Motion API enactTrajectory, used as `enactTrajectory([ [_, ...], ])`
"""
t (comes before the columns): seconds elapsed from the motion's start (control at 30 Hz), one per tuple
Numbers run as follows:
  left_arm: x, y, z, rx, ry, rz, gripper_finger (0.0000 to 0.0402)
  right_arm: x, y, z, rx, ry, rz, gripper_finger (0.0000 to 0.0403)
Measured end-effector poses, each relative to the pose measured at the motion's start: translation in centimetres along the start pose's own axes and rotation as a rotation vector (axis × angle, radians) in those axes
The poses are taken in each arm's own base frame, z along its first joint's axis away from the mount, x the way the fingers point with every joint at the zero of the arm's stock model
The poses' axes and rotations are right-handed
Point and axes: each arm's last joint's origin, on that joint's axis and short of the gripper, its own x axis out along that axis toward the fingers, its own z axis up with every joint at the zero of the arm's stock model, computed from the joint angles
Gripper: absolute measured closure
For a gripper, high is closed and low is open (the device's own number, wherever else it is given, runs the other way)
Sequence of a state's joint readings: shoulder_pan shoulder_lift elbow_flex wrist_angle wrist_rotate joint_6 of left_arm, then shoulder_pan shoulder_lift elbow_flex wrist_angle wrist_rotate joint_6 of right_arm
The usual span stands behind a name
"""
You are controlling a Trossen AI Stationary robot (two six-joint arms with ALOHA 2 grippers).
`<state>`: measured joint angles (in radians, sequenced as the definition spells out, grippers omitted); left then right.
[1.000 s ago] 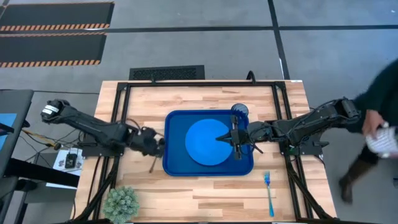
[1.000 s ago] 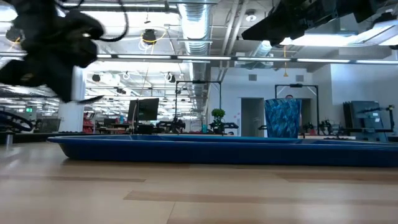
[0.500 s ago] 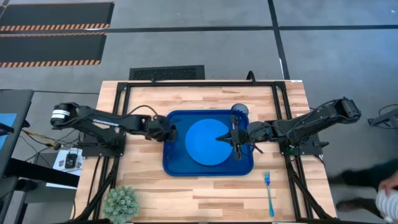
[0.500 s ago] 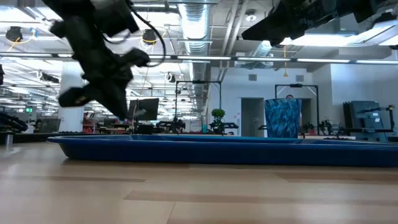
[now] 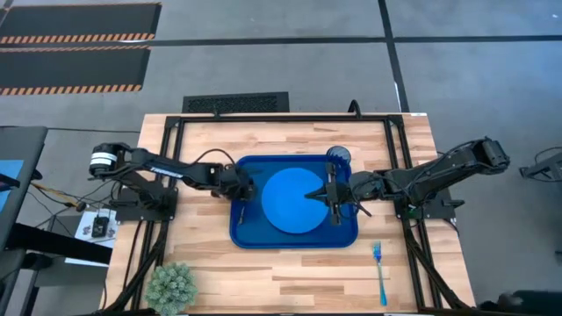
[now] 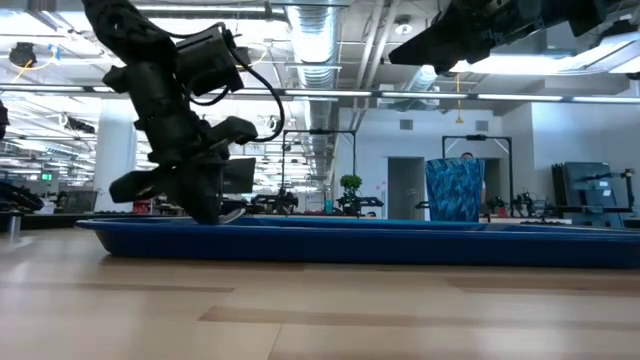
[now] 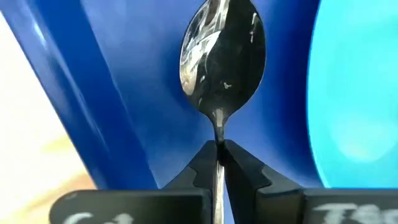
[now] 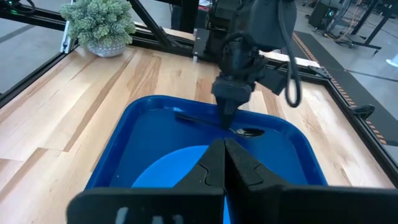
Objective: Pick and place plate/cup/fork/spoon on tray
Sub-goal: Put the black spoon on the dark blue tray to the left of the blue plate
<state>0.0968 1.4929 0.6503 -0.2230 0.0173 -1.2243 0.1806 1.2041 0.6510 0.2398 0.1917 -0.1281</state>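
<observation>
My left gripper is shut on the silvery spoon over the left part of the dark blue tray. The bright blue plate lies in the tray's middle. The dark blue cup stands in the tray's far right corner. My right gripper is shut and empty, held above the plate's right part. The light blue fork lies on the table near the front right, outside the tray. My left gripper pinches the spoon's neck, just behind the bowl, between its two fingers. The fingers come from above, pointing steeply down into the tray, and stand across the spoon. The bowl sticks out beside the fingertips, at the tray floor; I cannot tell if it touches.
A small potted plant stands at the table's near left corner. A black frame runs around the table's sides. The tray's raised rim stands between the table top and the tray floor.
My left gripper has carried the spoon from the table left of the tray toward the right, over the tray's left rim, and has gone down into the tray. A person at the right of the table has walked out of view.
</observation>
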Motion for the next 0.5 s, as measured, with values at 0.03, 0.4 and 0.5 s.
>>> enactTrajectory([
  [0.03, -0.01, 0.04, 0.15, -0.001, -0.017, 0.005, 0.0393, 0.0, 0.0, 0.0, 0.001, 0.0, 0.0, 0.039],
  [0.4, -0.06, 0.56, 0.41, -0.023, -0.053, 0.062, 0.0379, 0.0, 0.01, 0.01, 0.004, 0.0, 0.0, 0.039],
  [0.5, -0.07, 0.66, 0.2, -0.041, -0.074, 0.086, 0.0375, 0.0, 0.0, 0.01, 0.005, 0.0, 0.0, 0.039],
])
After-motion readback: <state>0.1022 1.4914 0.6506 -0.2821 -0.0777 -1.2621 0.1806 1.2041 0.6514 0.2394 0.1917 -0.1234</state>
